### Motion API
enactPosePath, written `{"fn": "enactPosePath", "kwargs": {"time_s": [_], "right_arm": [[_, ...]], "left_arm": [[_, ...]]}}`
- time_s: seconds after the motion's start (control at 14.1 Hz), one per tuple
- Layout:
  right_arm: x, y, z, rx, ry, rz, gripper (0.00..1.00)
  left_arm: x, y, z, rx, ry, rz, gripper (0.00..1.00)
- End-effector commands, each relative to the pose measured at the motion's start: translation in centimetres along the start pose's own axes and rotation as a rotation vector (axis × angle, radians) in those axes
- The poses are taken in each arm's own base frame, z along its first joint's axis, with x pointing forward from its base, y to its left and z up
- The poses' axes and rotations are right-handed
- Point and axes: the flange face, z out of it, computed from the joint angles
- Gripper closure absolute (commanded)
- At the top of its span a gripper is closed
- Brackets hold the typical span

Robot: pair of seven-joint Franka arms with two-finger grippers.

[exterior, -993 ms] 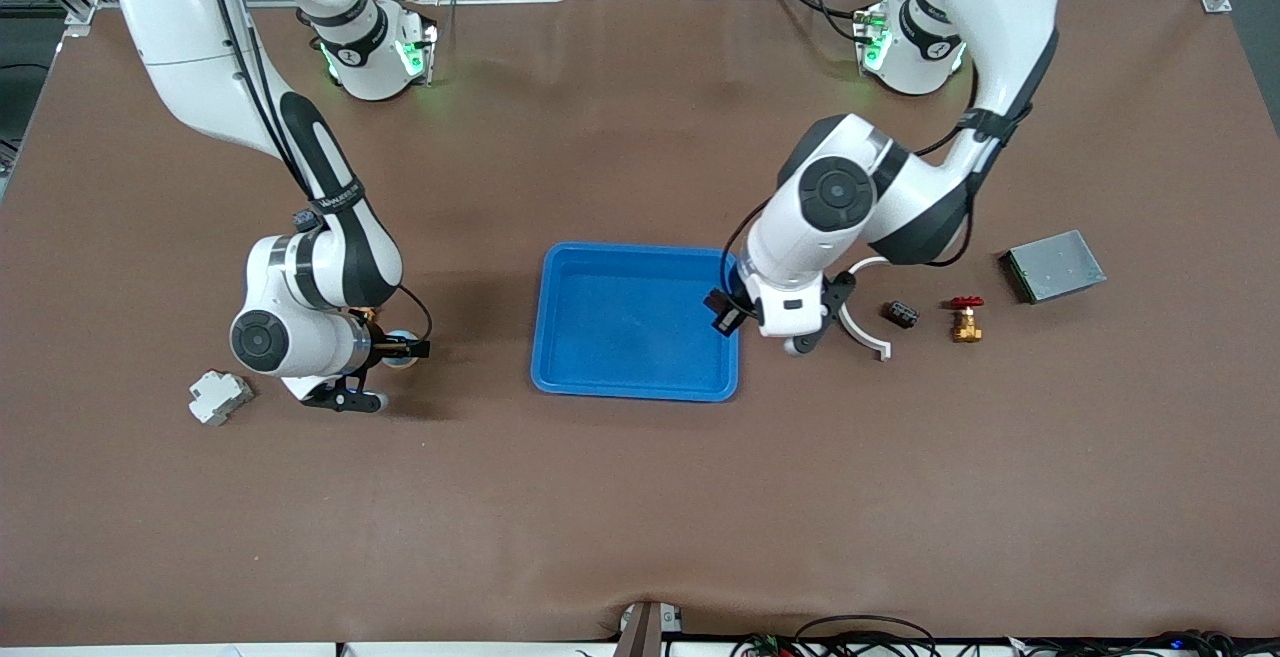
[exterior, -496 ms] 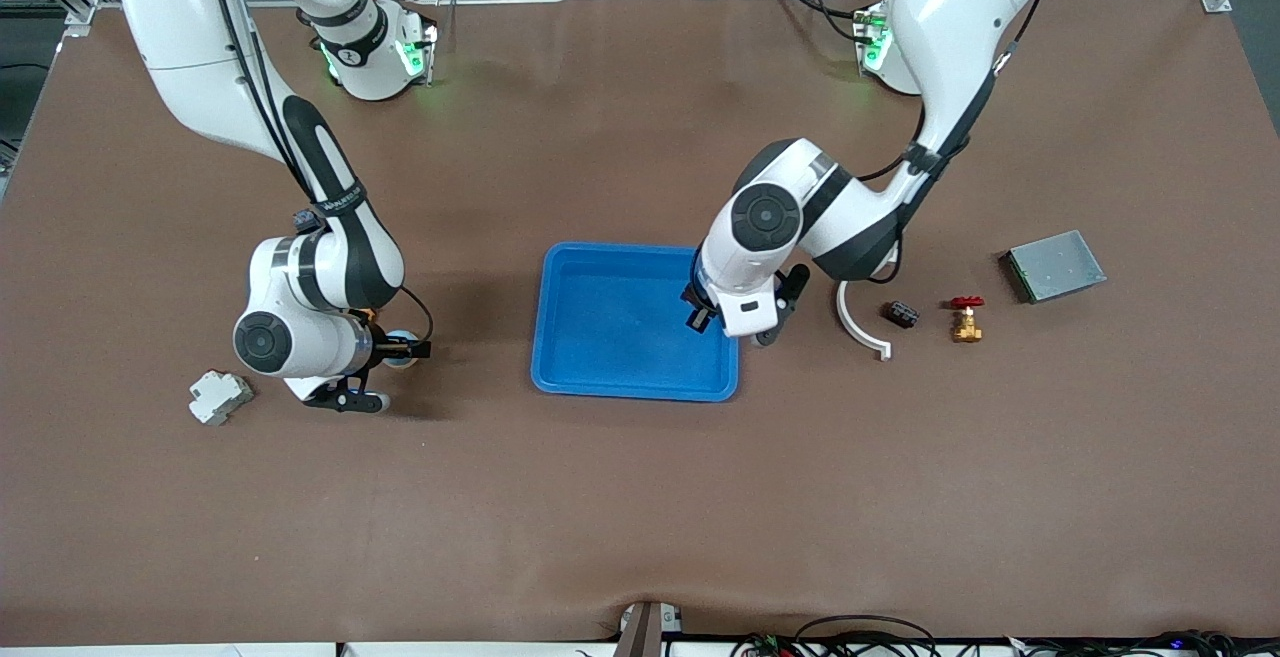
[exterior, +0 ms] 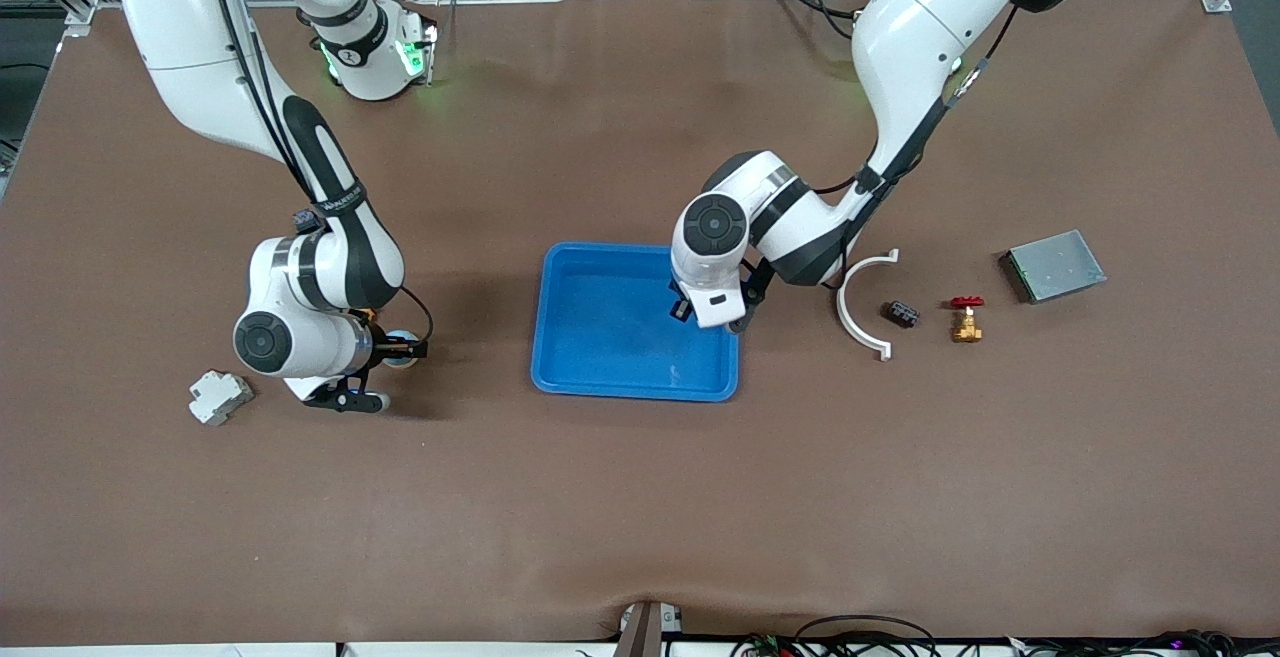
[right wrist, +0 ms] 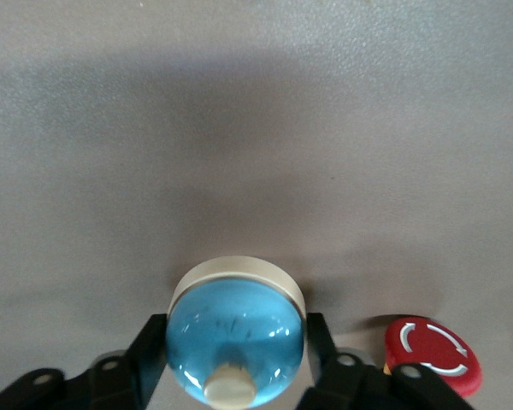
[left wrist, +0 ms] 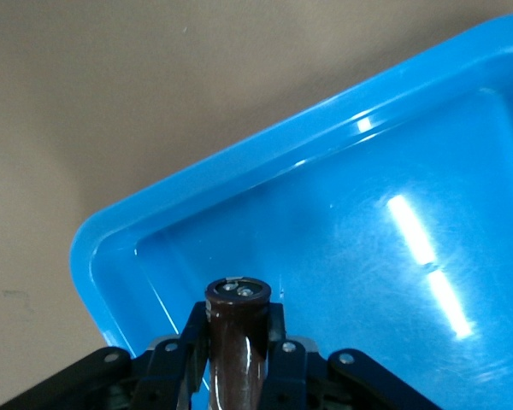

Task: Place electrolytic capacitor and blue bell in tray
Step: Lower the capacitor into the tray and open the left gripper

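Left wrist view: left hand (left wrist: 237, 354) clamped on electrolytic capacitor (left wrist: 237, 329), long axis upright, over tray (left wrist: 342, 145) corner. Right hand (right wrist: 235, 363) closing on blue bell (right wrist: 235, 329) on table (right wrist: 256, 128), toward right arm's end.

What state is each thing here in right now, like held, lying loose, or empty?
Electrolytic capacitor: held in the shut left gripper, over the tray.
Blue bell: on the table, right gripper closing on it.
Tray: empty.
Red button: lying loose beside the bell.
Brass valve: lying loose on the table.
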Motion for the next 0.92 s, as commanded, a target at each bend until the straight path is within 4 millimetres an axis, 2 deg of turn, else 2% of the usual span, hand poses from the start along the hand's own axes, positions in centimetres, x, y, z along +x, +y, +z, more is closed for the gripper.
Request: {"fn": "enactPosePath", "kwargs": {"time_s": [0.0, 0.07, 0.14, 0.21, 0.28, 0.43, 0.5, 0.71, 0.85], "right_arm": [[-0.1, -0.2, 0.3, 0.005, 0.002, 0.0, 0.58], [-0.1, -0.2, 0.2, 0.005, 0.001, -0.001, 0.67], [-0.1, -0.6, -0.1, 0.004, -0.003, -0.003, 0.73], [-0.2, -1.4, -0.4, 0.003, 0.001, -0.005, 0.77], [-0.4, -1.9, -0.8, 0.003, 0.004, -0.01, 0.77], [-0.8, -1.7, -1.3, 0.001, -0.026, -0.009, 0.77], [-1.1, -1.8, -2.3, 0.004, -0.024, -0.011, 0.77], [-2.0, -2.2, -4.9, 0.02, -0.039, 0.014, 0.8], [-2.9, -4.5, -6.3, 0.034, -0.049, 0.085, 0.8]], "left_arm": [[0.2, 0.3, 0.7, 0.013, 0.024, -0.011, 0.82], [0.3, 0.3, 0.8, 0.014, 0.025, -0.011, 0.76], [0.4, 0.3, 0.7, 0.015, 0.024, -0.014, 0.55], [0.7, 0.4, 1.0, 0.016, 0.03, -0.017, 0.16], [1.1, 0.5, 1.0, 0.015, 0.036, -0.021, 0.0], [1.0, 0.7, -0.3, -0.003, 0.039, -0.023, 0.0], [1.3, 0.8, -1.9, -0.011, 0.046, -0.034, 0.0], [4.9, 0.7, -8.9, -0.074, 0.088, -0.108, 0.0], [6.0, -0.1, -12.5, -0.079, 0.131, -0.091, 0.0]]}}
